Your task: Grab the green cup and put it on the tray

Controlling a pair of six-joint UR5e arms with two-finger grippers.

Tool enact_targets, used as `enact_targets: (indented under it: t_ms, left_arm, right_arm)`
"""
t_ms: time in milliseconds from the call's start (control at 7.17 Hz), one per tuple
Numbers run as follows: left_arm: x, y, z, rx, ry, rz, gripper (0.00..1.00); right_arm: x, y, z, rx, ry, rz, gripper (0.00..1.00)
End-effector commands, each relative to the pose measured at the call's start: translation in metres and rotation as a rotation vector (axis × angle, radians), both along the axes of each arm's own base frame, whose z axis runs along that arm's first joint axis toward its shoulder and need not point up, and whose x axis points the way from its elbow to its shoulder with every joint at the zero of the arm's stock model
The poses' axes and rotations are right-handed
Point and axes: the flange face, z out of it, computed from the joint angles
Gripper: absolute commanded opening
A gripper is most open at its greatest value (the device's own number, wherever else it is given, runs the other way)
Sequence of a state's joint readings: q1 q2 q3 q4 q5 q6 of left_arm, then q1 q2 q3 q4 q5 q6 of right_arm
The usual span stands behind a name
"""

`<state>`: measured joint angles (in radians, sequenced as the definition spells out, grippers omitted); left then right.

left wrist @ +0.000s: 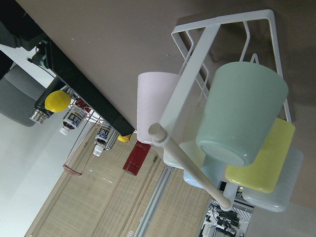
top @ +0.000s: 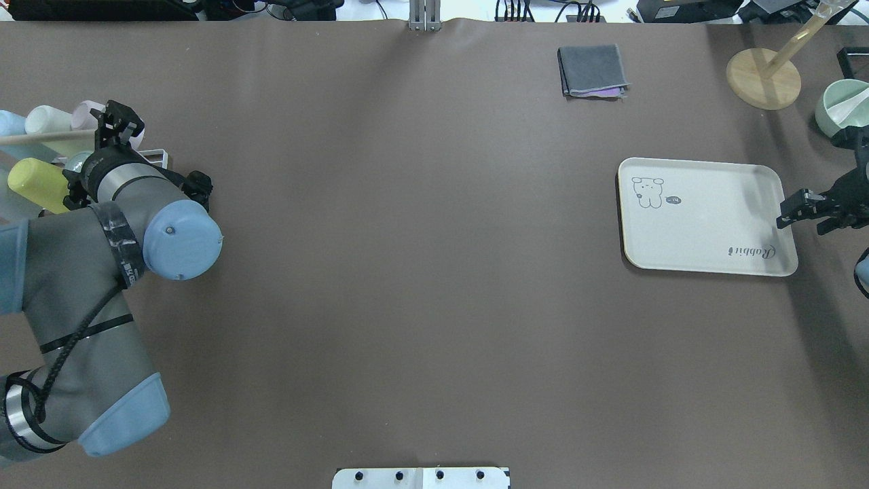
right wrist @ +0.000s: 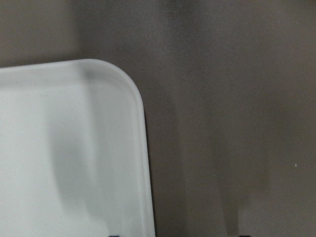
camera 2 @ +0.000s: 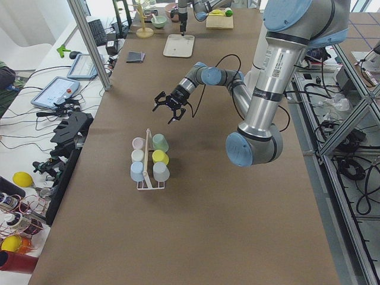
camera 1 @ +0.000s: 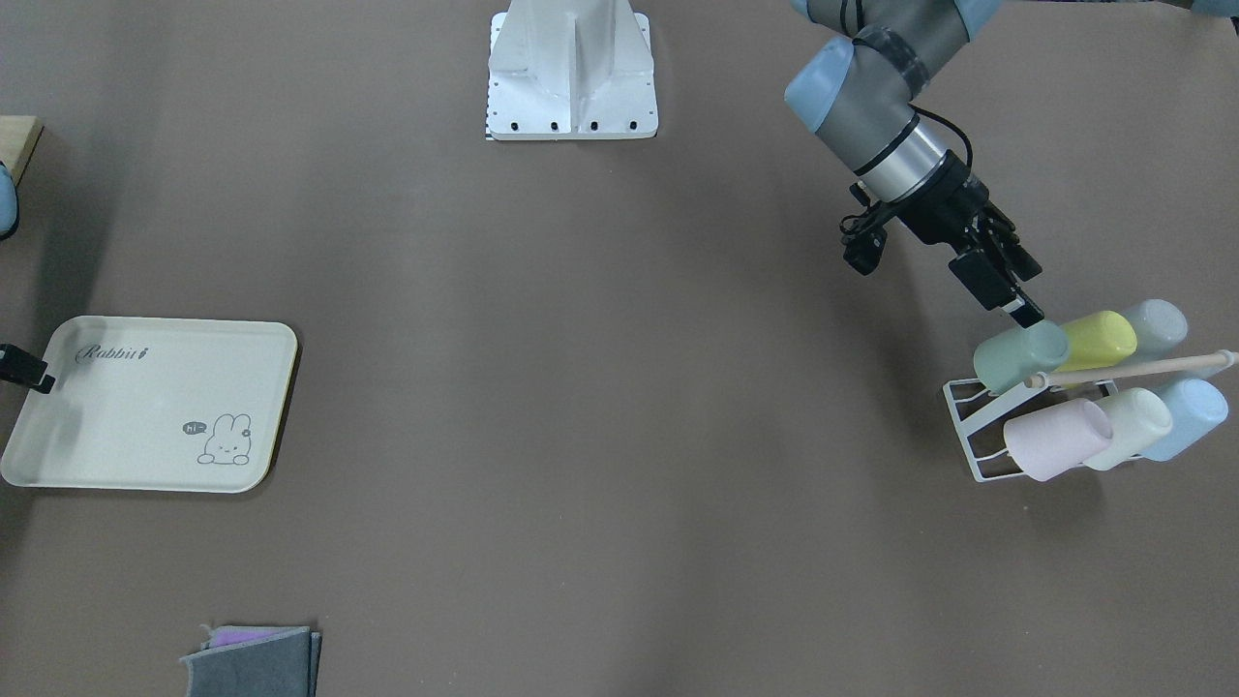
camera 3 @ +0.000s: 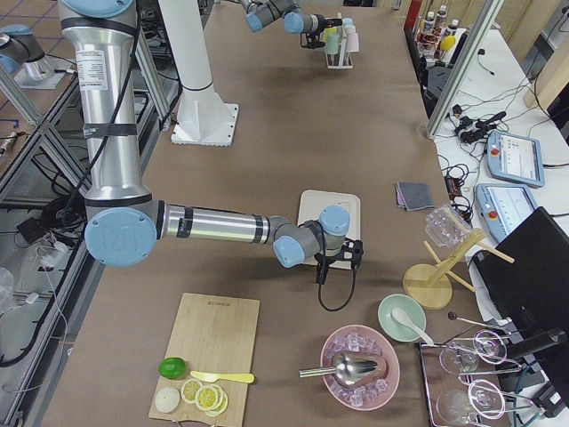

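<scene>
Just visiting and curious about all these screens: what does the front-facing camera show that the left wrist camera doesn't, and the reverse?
Only the front-facing view shows the flat cream rectangular tray, the folded grey cloth and the left gripper, which is open. Only the wrist view shows bottles past the table edge. Both show the mint-green plastic cup on the white wire rack.

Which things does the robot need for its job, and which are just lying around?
For the job: mint-green plastic tumbler; flat cream rectangular tray; left gripper.
Just lying about: yellow plastic cup; pink plastic cup; folded grey cloth.
</scene>
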<state>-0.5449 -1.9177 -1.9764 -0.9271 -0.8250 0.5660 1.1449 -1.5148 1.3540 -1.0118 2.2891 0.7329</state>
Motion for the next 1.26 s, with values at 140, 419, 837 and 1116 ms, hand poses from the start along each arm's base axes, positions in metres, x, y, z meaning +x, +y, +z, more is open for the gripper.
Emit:
enact_targets:
  t_ms: [140, 419, 837, 1116]
  left_arm:
    - [0.036, 0.011, 0.041, 0.046, -0.197, 0.099, 0.98]
    - [0.034, 0.011, 0.071, 0.026, -0.302, 0.137, 0.98]
    - [0.056, 0.012, 0.11, 0.015, -0.423, 0.188, 0.97]
    - [0.072, 0.018, 0.125, 0.026, -0.463, 0.214, 0.97]
  right_arm:
    - [-0.004, 0.0, 0.002, -0.002, 0.001, -0.006, 0.37]
    - [-0.007, -0.006, -0.003, 0.006, -0.002, -0.009, 0.35]
    - [-0.009, -0.009, -0.013, 0.032, -0.015, -0.019, 0.0]
    - [-0.01, -0.007, -0.033, 0.067, -0.05, -0.037, 0.0]
